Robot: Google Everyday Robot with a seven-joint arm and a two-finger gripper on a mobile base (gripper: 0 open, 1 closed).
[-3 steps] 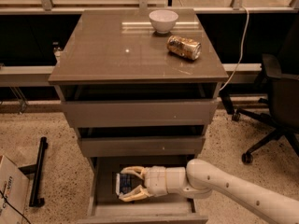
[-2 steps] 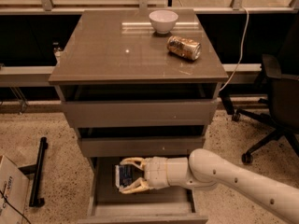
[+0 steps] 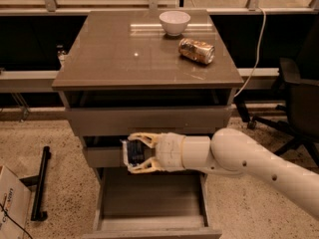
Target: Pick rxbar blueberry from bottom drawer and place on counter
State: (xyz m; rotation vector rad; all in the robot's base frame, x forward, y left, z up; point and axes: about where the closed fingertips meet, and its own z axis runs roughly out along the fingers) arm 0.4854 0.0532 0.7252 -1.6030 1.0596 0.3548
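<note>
My gripper [image 3: 137,153] is shut on the rxbar blueberry [image 3: 133,152], a dark blue bar with pale print held between the pale fingers [image 3: 142,137]. It hangs in front of the middle drawer front, above the open bottom drawer [image 3: 149,195], whose inside shows nothing in it. The counter [image 3: 124,54] is the glossy grey-brown slab above, well over the gripper. My white arm reaches in from the lower right.
A white bowl [image 3: 174,22] and a gold-and-white can [image 3: 196,50] lying on its side sit on the counter's back right. An office chair [image 3: 294,98] stands at the right. A black bar [image 3: 40,183] and a cardboard box [image 3: 12,208] lie on the floor at the left.
The gripper has lifted the bar up out of the bottom drawer to the level of the middle drawer front. The drawer is left open with nothing showing in it.
</note>
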